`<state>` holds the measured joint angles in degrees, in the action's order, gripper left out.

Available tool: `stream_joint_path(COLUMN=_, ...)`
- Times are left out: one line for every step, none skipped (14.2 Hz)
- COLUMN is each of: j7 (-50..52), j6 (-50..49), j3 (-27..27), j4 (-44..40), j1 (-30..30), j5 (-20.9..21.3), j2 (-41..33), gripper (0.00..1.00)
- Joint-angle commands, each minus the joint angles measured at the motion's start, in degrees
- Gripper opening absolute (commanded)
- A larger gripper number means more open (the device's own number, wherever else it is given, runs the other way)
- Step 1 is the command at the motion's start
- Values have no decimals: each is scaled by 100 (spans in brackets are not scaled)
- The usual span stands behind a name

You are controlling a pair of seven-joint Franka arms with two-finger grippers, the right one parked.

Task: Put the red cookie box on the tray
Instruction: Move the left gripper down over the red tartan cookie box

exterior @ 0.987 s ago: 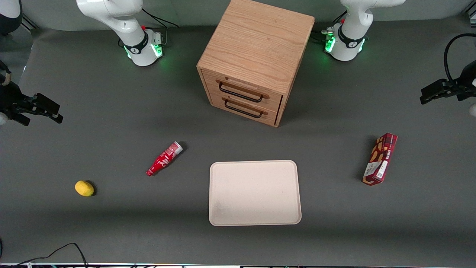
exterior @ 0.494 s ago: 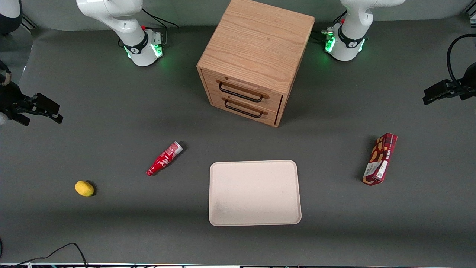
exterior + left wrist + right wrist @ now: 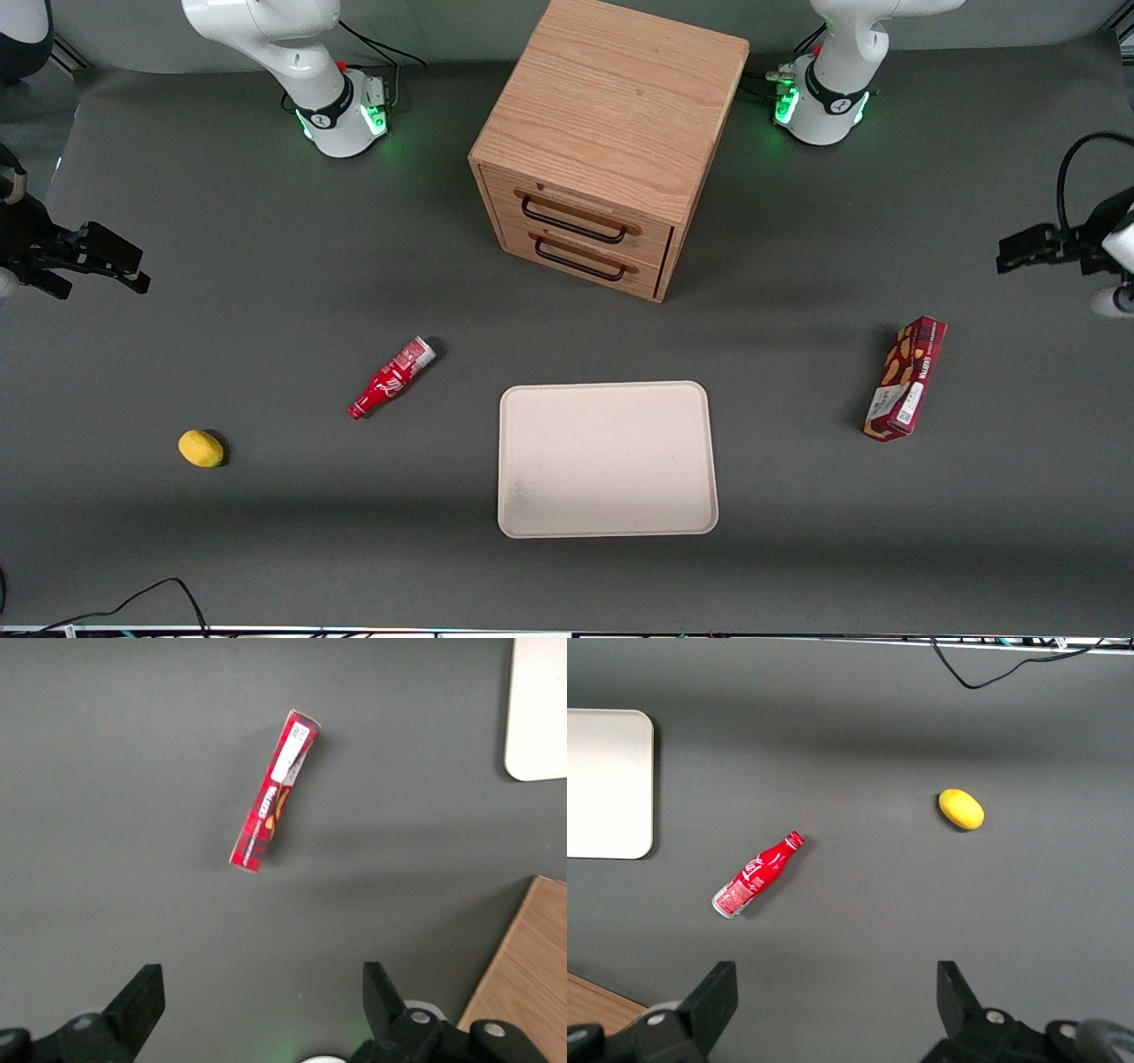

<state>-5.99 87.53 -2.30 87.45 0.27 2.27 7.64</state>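
The gripper (image 3: 1019, 251) is shifting at the working arm's end of the table — it is now sitting slightly nearer the front camera and reaching a little more toward the table's middle than half a second ago, with its white wrist housing showing — fingers (image 3: 142, 1001) spread wide.

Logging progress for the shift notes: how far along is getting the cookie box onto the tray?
Nothing is finished. The cookie box lies on the table toward the working arm's end, apart from the tray, which holds nothing. The gripper is open, high above the table near the box, holding nothing. Left: descend, grasp, carry, set down.
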Motion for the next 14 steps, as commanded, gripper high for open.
stream_joint_path(j7=-70, j6=421, j3=28, j4=26, j1=8, j5=45, j2=412, gripper=100)
stream_joint_path(j7=-78, j6=614, j3=37, j4=26, j1=34, j5=36, j2=588, gripper=100)
stream_joint_path(j7=-78, j6=790, j3=37, j4=35, j1=61, j5=28, j2=729, gripper=100)
stream_joint_path(j7=-78, j6=940, j3=37, j4=87, j1=61, j5=28, j2=852, gripper=100)
stream_joint_path(j7=-87, j6=1272, j3=37, j4=253, j1=61, j5=28, j2=932, gripper=100)
stream_joint_path(j7=-122, j6=1640, j3=37, j4=516, j1=70, j5=28, j2=950, gripper=100)
stream_joint_path(j7=-157, j6=2027, j3=37, j4=797, j1=61, j5=28, j2=950, gripper=100)
stream_joint_path(j7=-392, j6=2370, j3=37, j4=1069, j1=61, j5=36, j2=950, gripper=100)
stream_joint_path(j7=-716, j6=2635, j3=37, j4=1229, j1=70, j5=36, j2=994, gripper=100)
stream_joint_path(j7=-928, j6=2803, j3=37, j4=1309, j1=105, j5=28, j2=1064, gripper=100)
stream_joint_path(j7=-1009, j6=2909, j3=45, j4=1379, j1=105, j5=19, j2=1125, gripper=100)
stream_joint_path(j7=-1158, j6=3075, j3=46, j4=1493, j1=114, j5=10, j2=1152, gripper=100)
stream_joint_path(j7=-1342, j6=3277, j3=46, j4=1651, j1=114, j5=-42, j2=1144, gripper=100)
stream_joint_path(j7=-1405, j6=3436, j3=46, j4=1783, j1=157, j5=-104, j2=1152, gripper=100)
